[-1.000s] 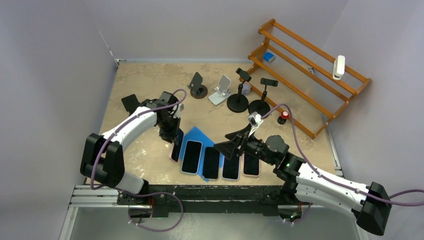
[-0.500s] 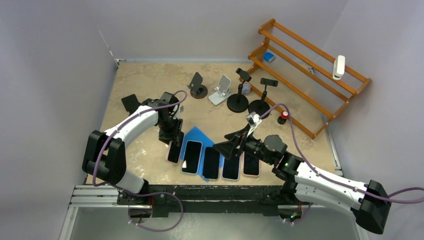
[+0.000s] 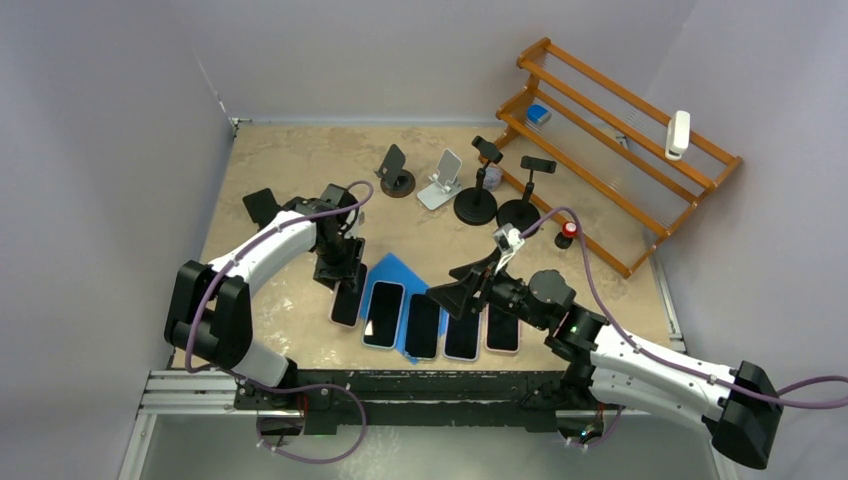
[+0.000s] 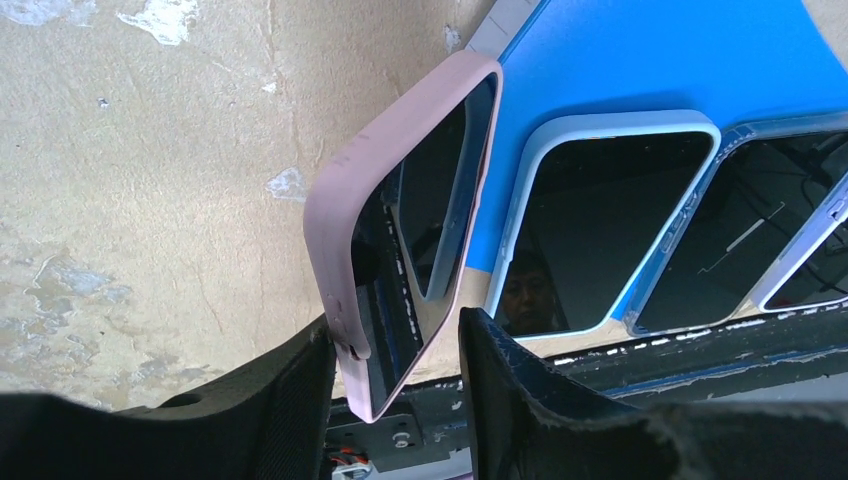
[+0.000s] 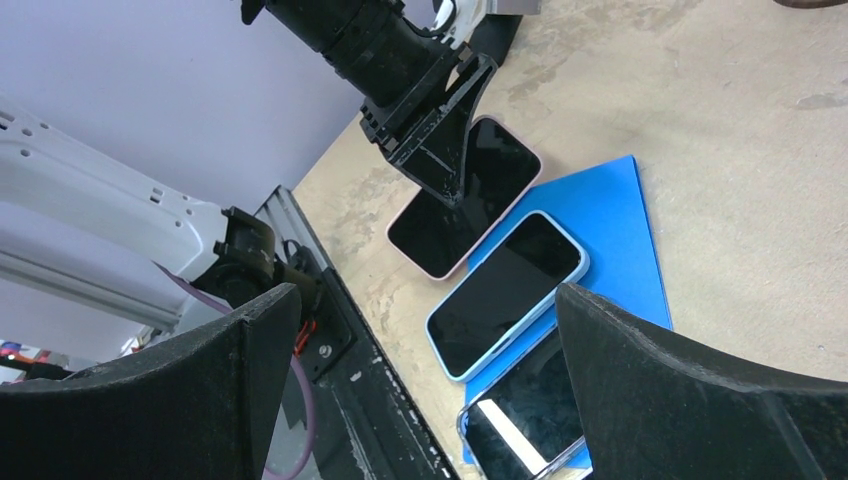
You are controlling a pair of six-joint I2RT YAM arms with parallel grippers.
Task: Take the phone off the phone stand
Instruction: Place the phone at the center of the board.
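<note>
phone (image 4: 400, 240) between the fingers (image 4: 520, 380): matt rubbery case, glossy glass
mat (image 4: 650, 60): smooth, matt
table (image 4: 150, 180): rough, worn
rack (image 3: 640, 100): varnished wood

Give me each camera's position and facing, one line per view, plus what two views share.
Top external: above and behind the bases, looking down at the table; both arms show.
Left wrist: on the left wrist, looking down past its fingers at the pink-cased phone.
Right wrist: on the right wrist, facing the left gripper between its own fingers.
Shared: both wrist views show the pink-cased phone and blue-cased phone.
</note>
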